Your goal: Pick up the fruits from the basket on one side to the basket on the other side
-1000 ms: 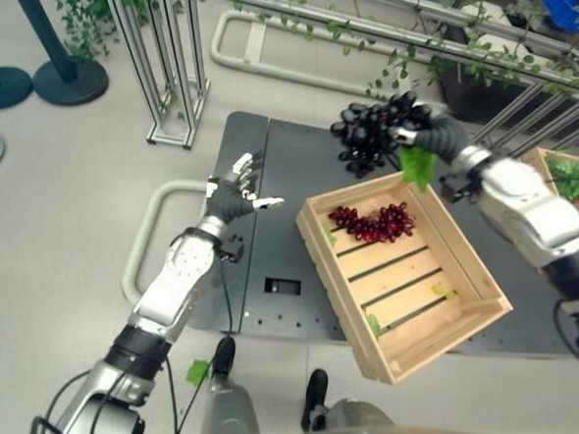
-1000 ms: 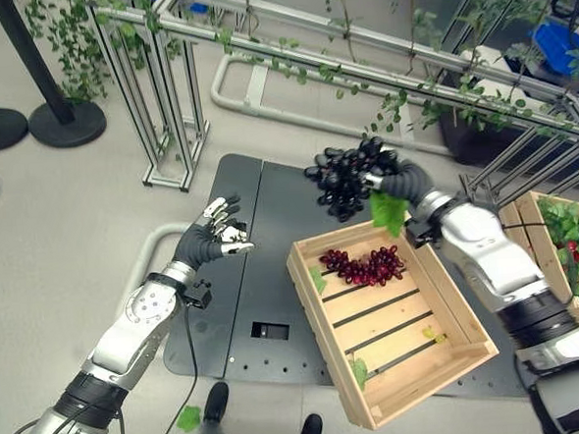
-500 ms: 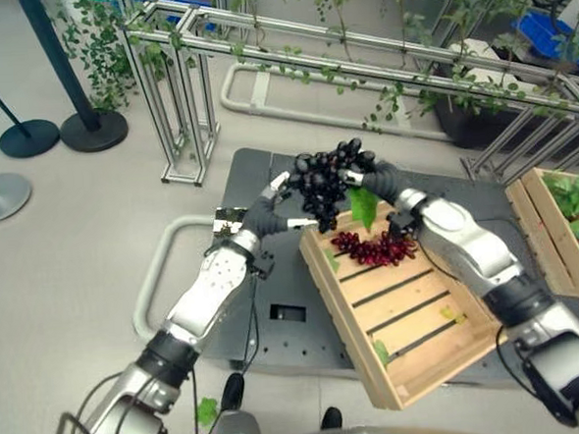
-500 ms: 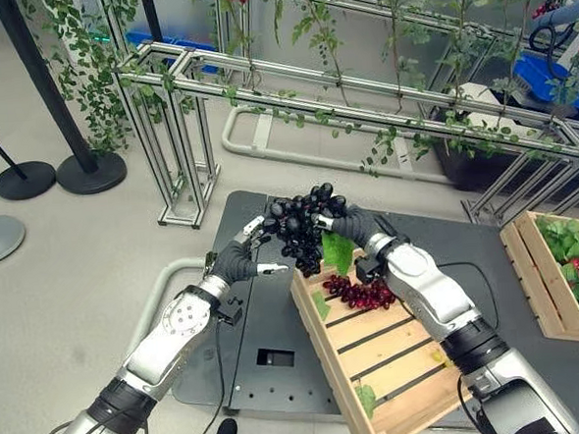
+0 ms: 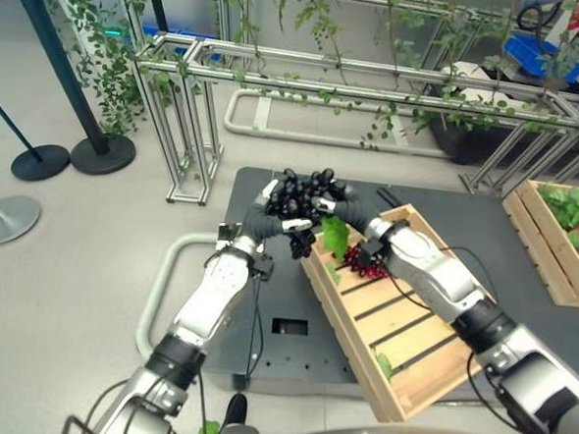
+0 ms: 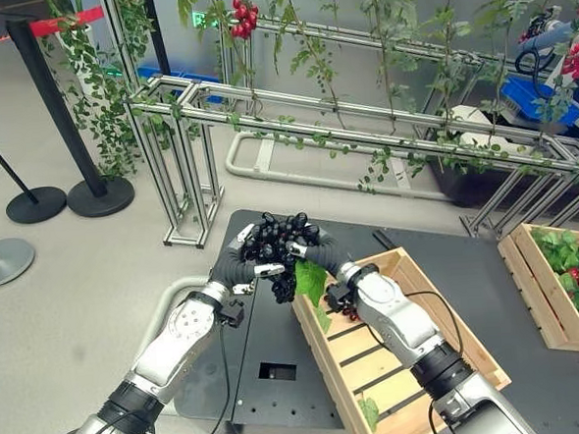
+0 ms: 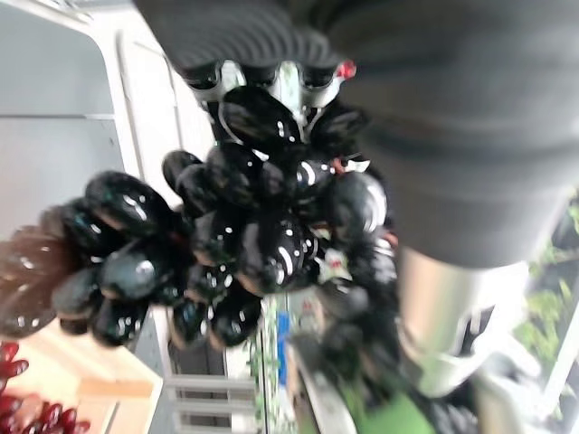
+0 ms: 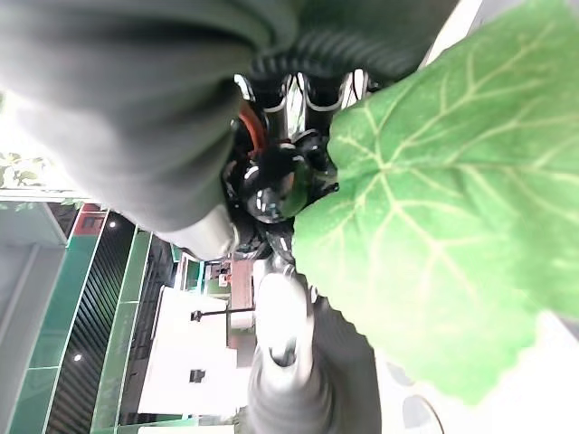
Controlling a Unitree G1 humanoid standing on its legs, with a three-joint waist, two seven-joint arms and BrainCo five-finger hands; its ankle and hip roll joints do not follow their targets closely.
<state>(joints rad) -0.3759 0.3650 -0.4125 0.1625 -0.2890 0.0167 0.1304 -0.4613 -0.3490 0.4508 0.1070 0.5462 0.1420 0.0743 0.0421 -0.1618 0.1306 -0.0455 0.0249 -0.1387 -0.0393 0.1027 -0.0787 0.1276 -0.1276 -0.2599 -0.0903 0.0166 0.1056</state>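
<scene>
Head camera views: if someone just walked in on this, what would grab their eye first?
The bunch of glossy black grapes with one green leaf, held in the right hand beside the open left hand above the corner of the slatted wooden crate. Next, the small red grape bunch lying inside that crate beneath the right wrist.

dark platform (image 5: 274, 277) on floor | wooden crate (image 5: 424, 327) on it | second crate (image 5: 557, 250) beside

Left hand (image 5: 266, 216) and right hand (image 5: 346, 210) meet, the left open, the right seemingly curled.
</scene>
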